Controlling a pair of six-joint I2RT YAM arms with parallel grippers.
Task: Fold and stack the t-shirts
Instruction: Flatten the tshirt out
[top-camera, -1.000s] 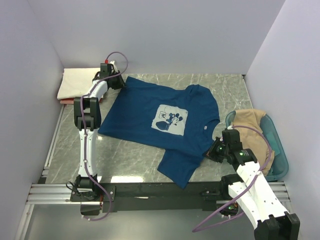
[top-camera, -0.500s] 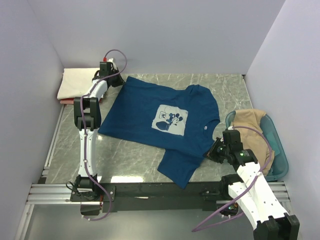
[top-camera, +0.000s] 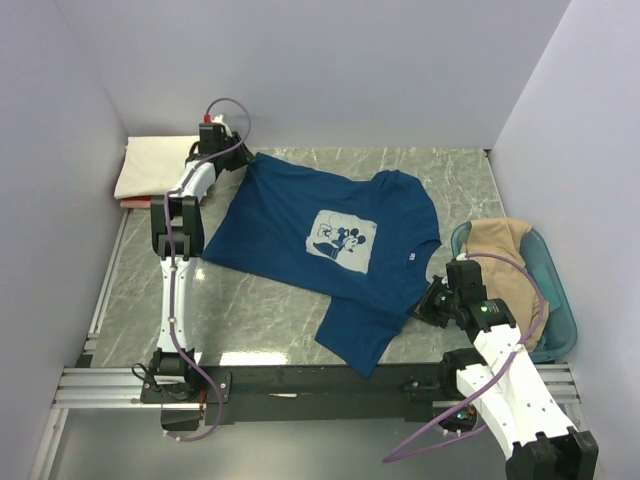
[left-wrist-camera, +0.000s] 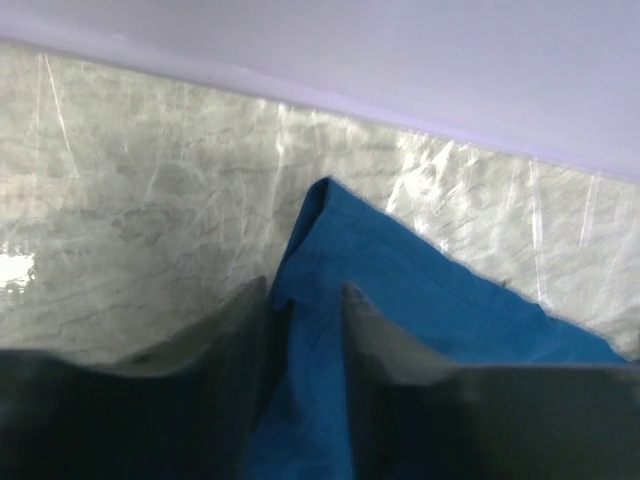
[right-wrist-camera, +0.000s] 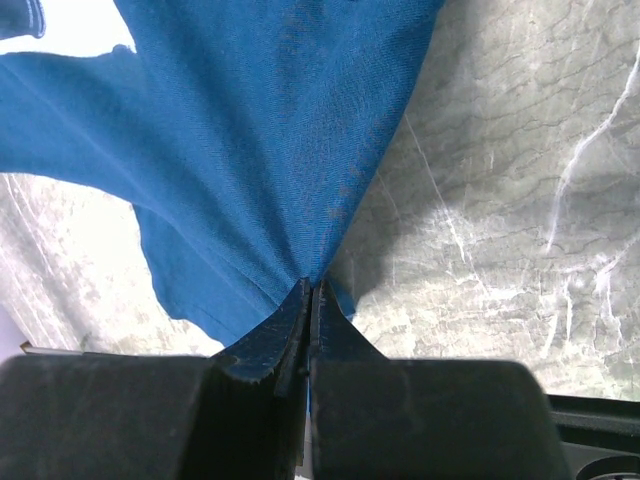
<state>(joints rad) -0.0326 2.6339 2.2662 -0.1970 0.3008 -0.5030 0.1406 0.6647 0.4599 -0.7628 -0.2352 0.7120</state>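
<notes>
By my reckoning I was about halfway. A cream t-shirt (top-camera: 155, 165) lay folded at the far left corner of the bench (top-camera: 270, 310) on top of a red/pink one (top-camera: 128, 203), which read to me as the stack already begun. The tan t-shirt (top-camera: 500, 245) sat crumpled in the teal tub (top-camera: 560, 310) on the right, not yet dealt with.

The dark blue t-shirt (top-camera: 330, 250) lay spread across the middle of the bench, print up, set diagonally and mostly smooth, with no fold in it yet.

The right gripper (right-wrist-camera: 308, 285) was pressed together on the edge of the shirt's near right side, the cloth drawn taut to its tips. The left gripper (left-wrist-camera: 305, 295) stood apart at the far left corner, a fold of blue cloth between its fingers (whether it had any bite, I couldn't tell).
</notes>
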